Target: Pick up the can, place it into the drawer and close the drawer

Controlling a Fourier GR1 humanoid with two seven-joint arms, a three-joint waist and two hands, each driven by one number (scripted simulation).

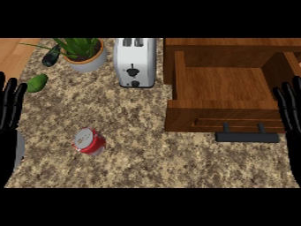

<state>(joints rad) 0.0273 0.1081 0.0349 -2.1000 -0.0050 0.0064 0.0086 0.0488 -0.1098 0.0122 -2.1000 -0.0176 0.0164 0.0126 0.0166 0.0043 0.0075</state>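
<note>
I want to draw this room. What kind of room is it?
Most likely a kitchen. A shiny silver toaster stands on a speckled brown stone counter, beside an open wooden drawer and a leafy green plant in a round pot.

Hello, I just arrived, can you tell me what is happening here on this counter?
Nothing is being handled yet. The left robot hand and the right robot hand both rest open at the sides of the view, fingers up. A red can lies on the granite counter, nearer the left hand and untouched. The wooden drawer stands open, nothing visible inside, with its dark handle facing the robot. A toaster and potted plant stand behind.
</note>
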